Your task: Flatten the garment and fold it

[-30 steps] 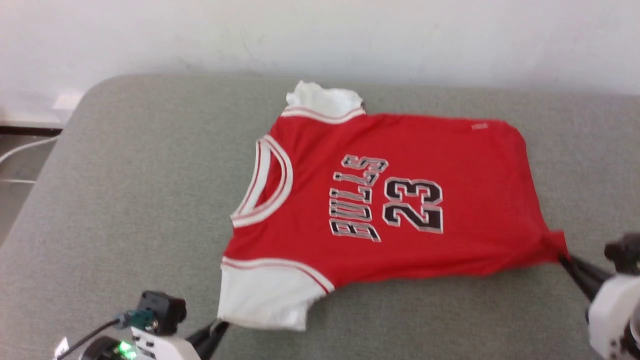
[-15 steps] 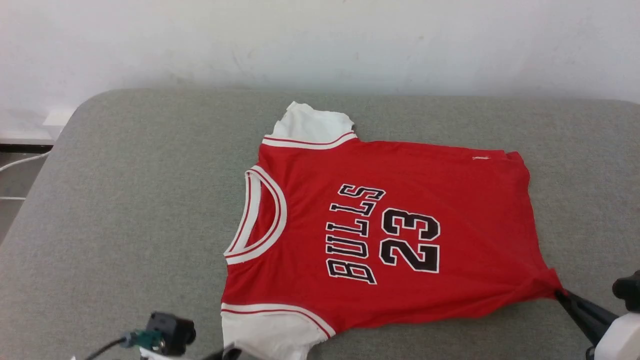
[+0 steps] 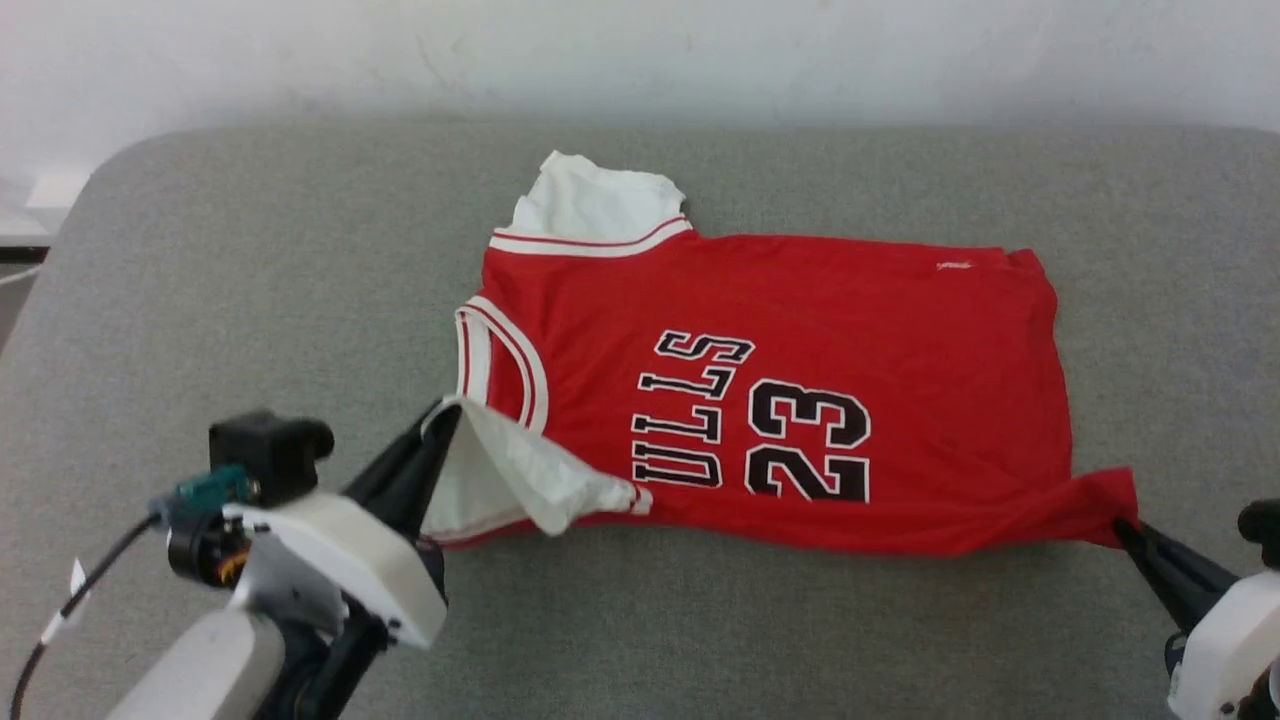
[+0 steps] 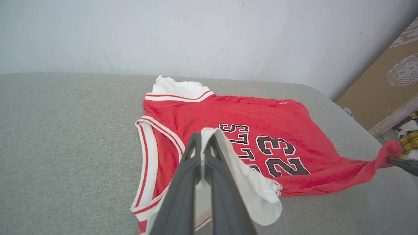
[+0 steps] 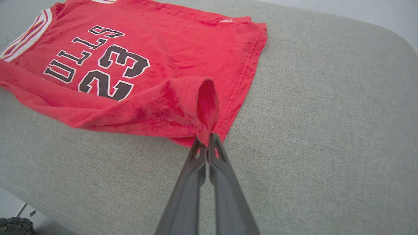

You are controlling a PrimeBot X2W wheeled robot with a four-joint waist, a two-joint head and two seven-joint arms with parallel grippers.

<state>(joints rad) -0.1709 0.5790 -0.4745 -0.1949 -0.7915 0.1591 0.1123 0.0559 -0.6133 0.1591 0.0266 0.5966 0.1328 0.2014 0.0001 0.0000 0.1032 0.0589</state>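
The garment (image 3: 800,330), a red jersey with white sleeves and black "23" lettering, lies on the grey cushion, collar toward the left. My left gripper (image 3: 445,415) is shut on the near white sleeve (image 4: 248,176), lifted and folded over the jersey's near edge, hiding part of the lettering. My right gripper (image 3: 1125,528) is shut on the near hem corner (image 5: 206,104), raised a little off the cushion. The far white sleeve (image 3: 590,200) lies flat at the back.
The grey cushion (image 3: 250,280) is bounded by a white wall at the back and drops off at its left edge. A cardboard box (image 4: 385,85) stands beyond the cushion's right end.
My left gripper has lifted the near white sleeve and carried it away from me over the jersey's near edge. The right gripper keeps its hold on the hem corner. The camera shifted.
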